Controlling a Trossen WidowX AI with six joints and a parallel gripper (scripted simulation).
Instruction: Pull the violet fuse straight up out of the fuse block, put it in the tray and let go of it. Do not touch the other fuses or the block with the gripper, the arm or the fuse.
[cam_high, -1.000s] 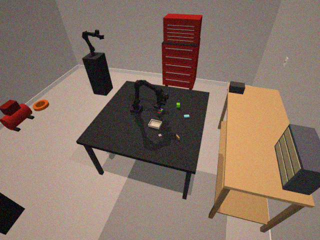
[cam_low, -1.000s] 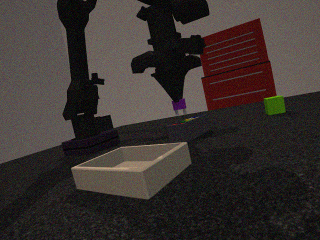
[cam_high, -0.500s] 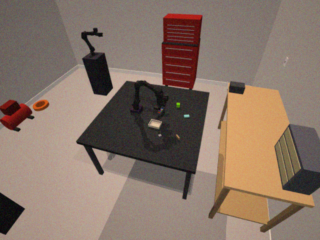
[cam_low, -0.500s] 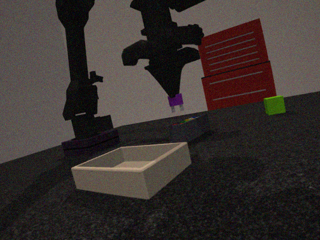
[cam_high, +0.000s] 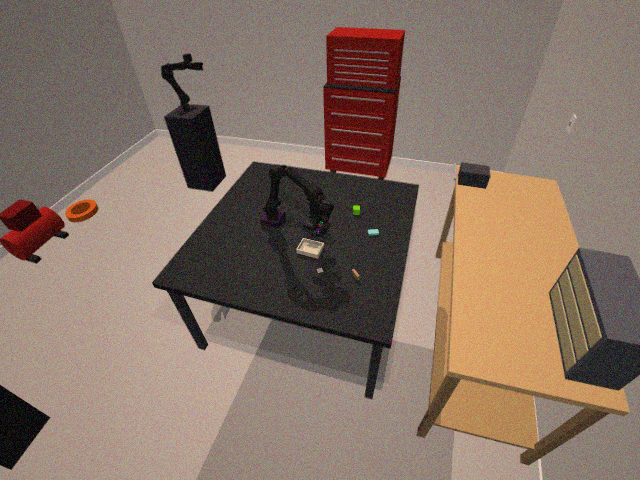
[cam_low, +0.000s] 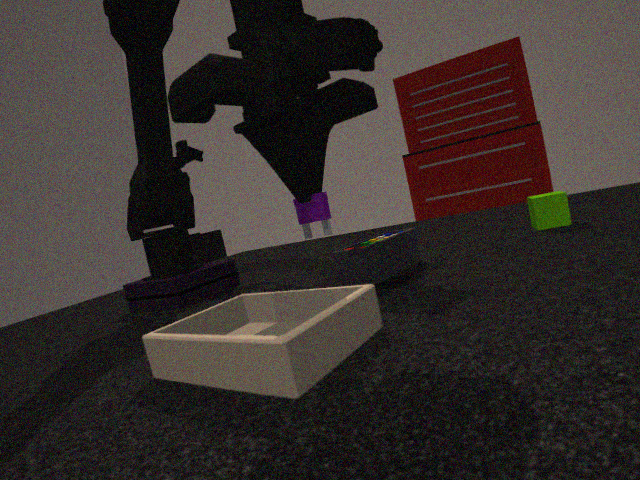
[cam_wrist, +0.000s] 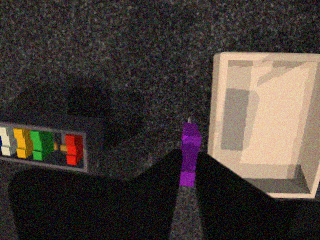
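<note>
My gripper (cam_low: 310, 198) (cam_wrist: 188, 158) is shut on the violet fuse (cam_low: 313, 209) (cam_wrist: 190, 139), whose two prongs point down in the exterior view. The fuse hangs in the air, clear of the fuse block (cam_low: 387, 266) (cam_wrist: 85, 154). In the wrist view it is between the block on the left and the cream tray (cam_high: 309, 254) (cam_low: 217, 361) (cam_wrist: 215, 105) on the right. The block holds a red fuse (cam_wrist: 74, 149), a green one (cam_wrist: 42, 145), a yellow one (cam_wrist: 22, 143), a white one (cam_wrist: 6, 141) and a blue one, partly cut off. An empty slot shows between red and green.
On the black table (cam_high: 232, 263) are a lime green cube (cam_high: 356, 209) (cam_low: 549, 210), a turquoise block (cam_high: 373, 232), a small orange-tan piece (cam_high: 355, 273) and a small pale piece (cam_high: 320, 270). The tray's raised walls face the fuse. A red tool cabinet (cam_high: 361, 108) stands behind the table.
</note>
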